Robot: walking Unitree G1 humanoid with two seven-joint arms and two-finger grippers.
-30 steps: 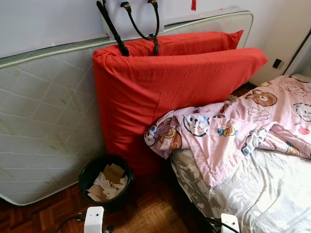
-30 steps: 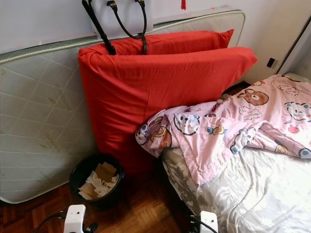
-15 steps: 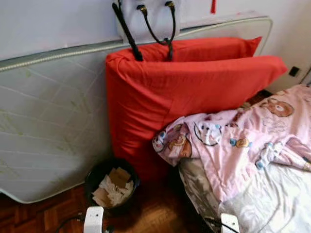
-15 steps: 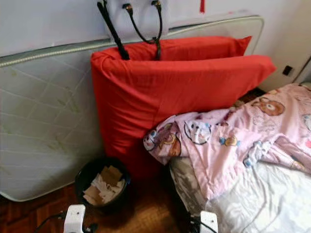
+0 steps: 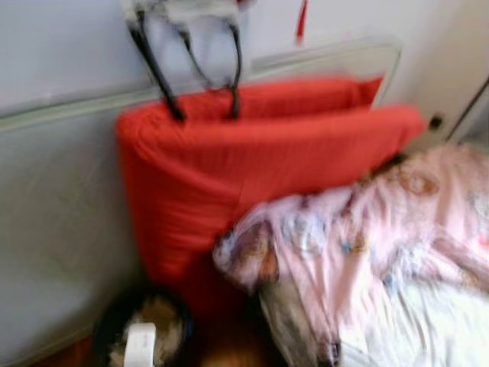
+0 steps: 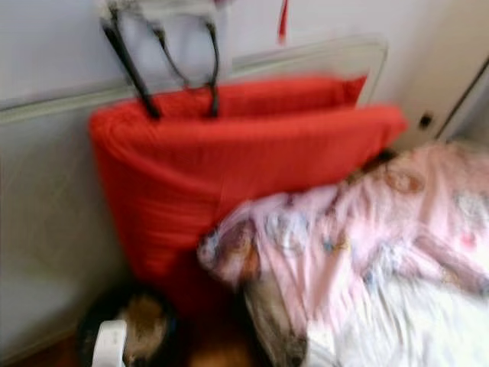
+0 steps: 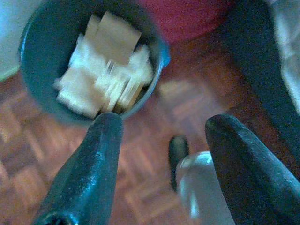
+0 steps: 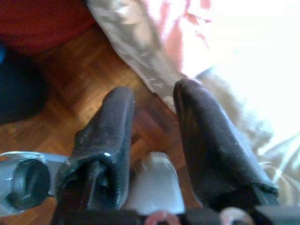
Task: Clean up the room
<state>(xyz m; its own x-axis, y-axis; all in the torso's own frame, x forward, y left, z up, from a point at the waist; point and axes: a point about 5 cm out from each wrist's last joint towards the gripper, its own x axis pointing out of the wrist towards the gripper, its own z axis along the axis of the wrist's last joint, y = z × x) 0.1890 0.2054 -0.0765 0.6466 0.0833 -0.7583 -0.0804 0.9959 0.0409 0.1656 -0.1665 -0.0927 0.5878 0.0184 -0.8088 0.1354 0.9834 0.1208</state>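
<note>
A black waste bin (image 7: 89,56) holding crumpled paper and cardboard stands on the wood floor at the foot of a red mattress (image 5: 229,176). My left gripper (image 7: 164,121) hangs open well above the floor near the bin, with nothing between its fingers. A pink cartoon-print quilt (image 5: 367,229) lies rumpled over the near corner of the bed (image 5: 428,329). My right gripper (image 8: 152,91) is open and empty, over the floor beside the bed's edge. The eye views are blurred; in them the bin (image 5: 141,329) sits at the bottom left behind my left wrist (image 5: 140,344).
A pale quilted mattress (image 5: 53,229) leans on the wall behind the red one. A bag with black handles (image 5: 183,53) hangs above them. Parquet floor (image 8: 89,70) runs between bin and bed. A wall socket (image 5: 435,121) is at the far right.
The whole picture has shifted to the left and gone blurred, so the camera is moving. The bin, mattresses and quilt keep their places relative to each other.
</note>
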